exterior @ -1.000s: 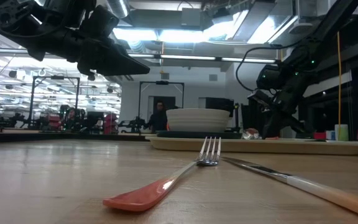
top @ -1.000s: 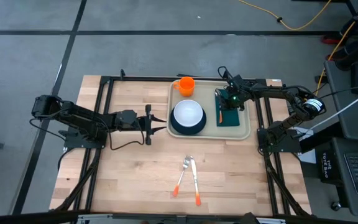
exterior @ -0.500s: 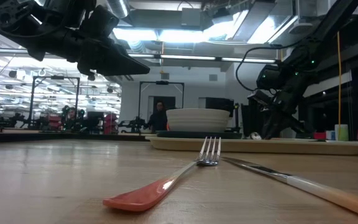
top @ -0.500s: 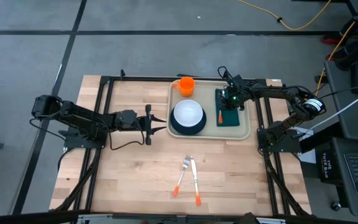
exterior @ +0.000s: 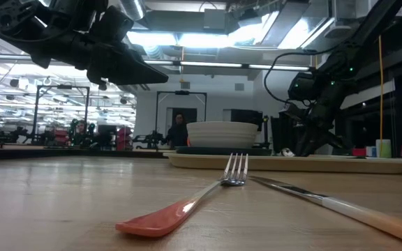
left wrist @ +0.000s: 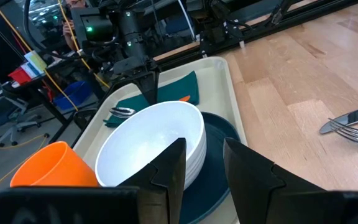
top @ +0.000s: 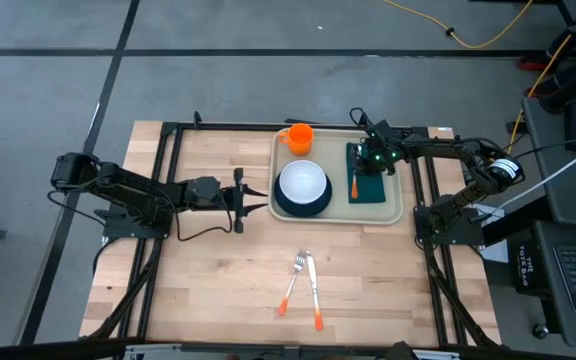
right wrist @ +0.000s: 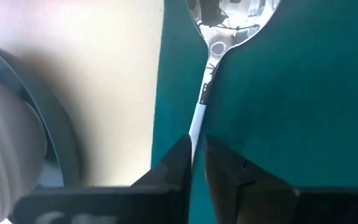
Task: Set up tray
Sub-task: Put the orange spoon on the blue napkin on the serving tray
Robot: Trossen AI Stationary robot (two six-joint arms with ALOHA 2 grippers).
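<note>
1. The large beige plastic rectangular tray sits at the far middle of the wooden worktop.
2. The right claw, fingers slightly parted, straddles a spoon's handle on the dark green napkin.
3. The left claw hovers open beside the tray.

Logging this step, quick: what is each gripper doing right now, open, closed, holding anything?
Left gripper: open, holding nothing, beside the tray.
Right gripper: slightly open over the spoon on the napkin, not gripping it.
</note>
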